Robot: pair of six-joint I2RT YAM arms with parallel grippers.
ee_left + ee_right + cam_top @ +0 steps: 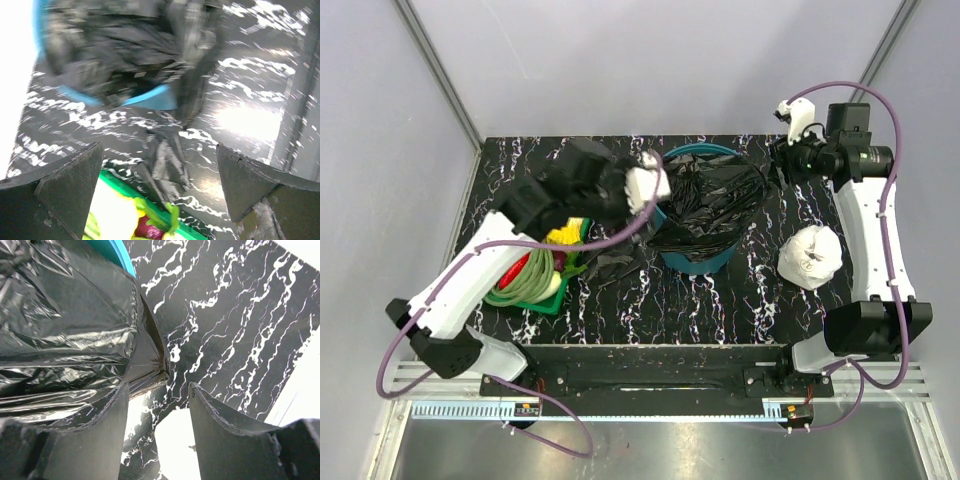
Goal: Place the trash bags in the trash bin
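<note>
Progress: your large bag (710,195) lay draped into the trash bin (695,262), part done | left to do: small bag (610,265) on the table at the bin's 8 o'clock | left gripper (157,150) gaped wide, empty; right gripper (159,387) parted, clasping nothing | vegetable tray (535,300) crowded that bag; white wad (810,258) at 4 o'clock.
</note>
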